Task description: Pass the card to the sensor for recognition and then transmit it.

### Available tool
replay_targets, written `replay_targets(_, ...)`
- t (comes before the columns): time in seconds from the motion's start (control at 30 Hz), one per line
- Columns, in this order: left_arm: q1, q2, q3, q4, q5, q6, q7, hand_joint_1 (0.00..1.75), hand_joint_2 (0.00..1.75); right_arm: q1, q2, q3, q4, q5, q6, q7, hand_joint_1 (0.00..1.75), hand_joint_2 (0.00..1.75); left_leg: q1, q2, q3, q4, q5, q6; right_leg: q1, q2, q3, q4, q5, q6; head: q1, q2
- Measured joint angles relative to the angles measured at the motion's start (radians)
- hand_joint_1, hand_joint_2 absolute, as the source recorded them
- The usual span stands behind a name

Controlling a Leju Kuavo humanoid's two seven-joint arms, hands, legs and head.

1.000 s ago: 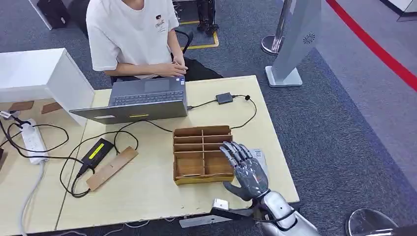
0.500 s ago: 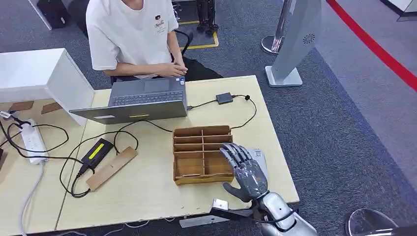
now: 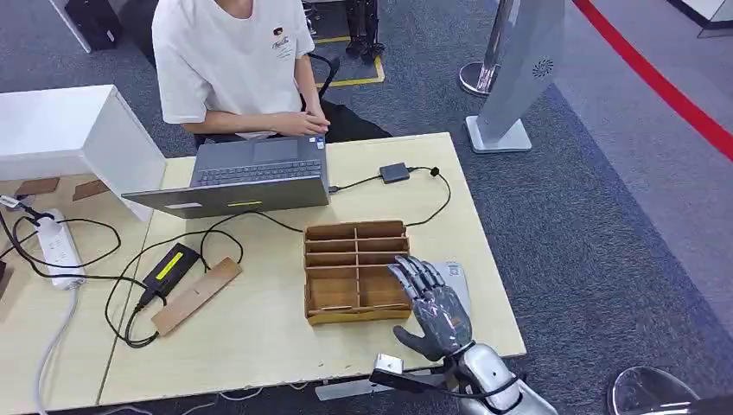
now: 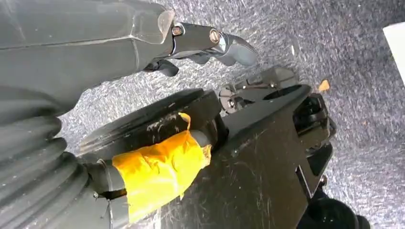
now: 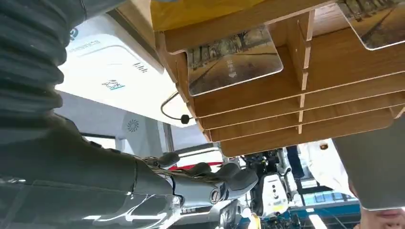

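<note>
A card (image 5: 231, 59) printed with a tree-lined road stands upright in a compartment of the wooden divider box (image 3: 356, 271), seen close in the right wrist view; a second card (image 5: 377, 21) of the same print sits in a neighbouring compartment at that picture's edge. The box stands on the light wooden table (image 3: 259, 337), towards its right end. Just beside the box's right wall lies a flat white sensor pad (image 3: 456, 278), partly covered by the right hand (image 3: 435, 304).

That hand hovers over the box's near right corner and the pad, palm down, fingers stretched apart and holding nothing (whether it touches the box cannot be told). The left hand (image 4: 200, 45) hangs over grey carpet, its fingers loosely bent with nothing in them; how far they close is unclear.

Farther out on the table are an open laptop (image 3: 251, 177), with a person in a white T-shirt (image 3: 229, 60) seated behind it, a small black box (image 3: 394, 172) on a cable, a black device with a yellow label (image 3: 171, 264) next to a wooden strip (image 3: 196, 295), and a white power strip (image 3: 56, 246) on the adjoining table.
</note>
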Motion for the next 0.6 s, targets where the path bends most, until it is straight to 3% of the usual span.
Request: replay_targets(0.6, -0.001, 0.0, 0.0, 0.0, -0.004, -0.009, 0.006, 0.0, 1.75, -0.022, 0.025, 0.012, -0.003, 0.002, 0.019, 0.0, 0.0, 1.75, 0.0, 0.0, 0.0, 0.0, 0.0, 0.0, 0.0, 0.0, 0.0, 0.0, 0.0, 0.0, 0.0, 0.0)
